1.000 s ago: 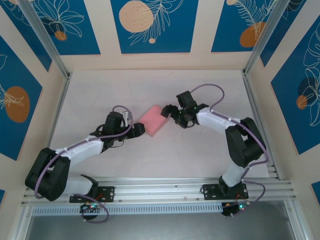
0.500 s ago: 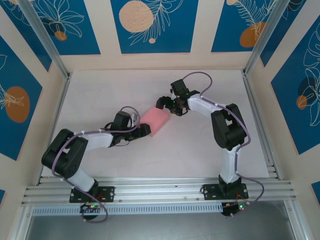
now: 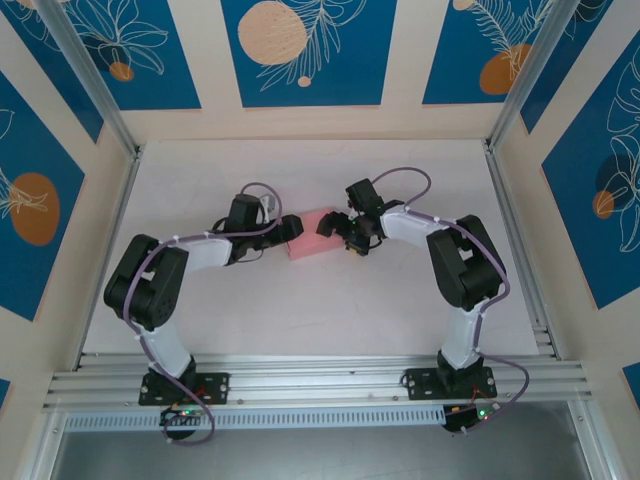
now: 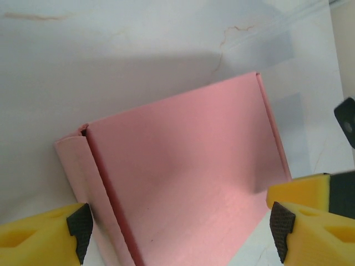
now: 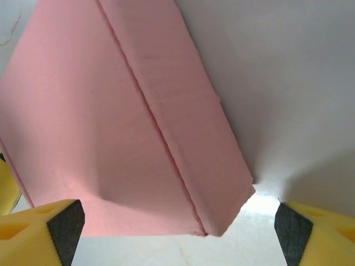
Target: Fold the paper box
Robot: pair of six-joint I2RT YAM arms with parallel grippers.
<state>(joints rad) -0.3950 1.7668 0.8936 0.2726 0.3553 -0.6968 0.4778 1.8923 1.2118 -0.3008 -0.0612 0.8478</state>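
Note:
The paper box [image 3: 316, 236] is a small closed salmon-pink box lying flat on the white table, mid-field. My left gripper [image 3: 292, 228] is at its left end and my right gripper [image 3: 343, 228] at its right end, so they face each other across it. In the left wrist view the box [image 4: 183, 166] reaches in between the open jaws of the left gripper [image 4: 180, 235]; its folded side flap lies close to the left pad [image 4: 80, 227]. In the right wrist view the box [image 5: 127, 138] sits ahead of the open right gripper [image 5: 177, 233], whose pads stand clear of it.
The white tabletop [image 3: 240, 300] is walled by blue-and-cream panels, with aluminium posts at the back corners [image 3: 130, 150]. A rail [image 3: 320, 380] with both arm bases runs along the near edge. The box's seam [image 5: 161, 133] runs lengthwise.
Both arms moved. The left gripper moved back and right to the box's left end and opened wider. The right gripper came back down to its right end. The box turned and shifted slightly back.

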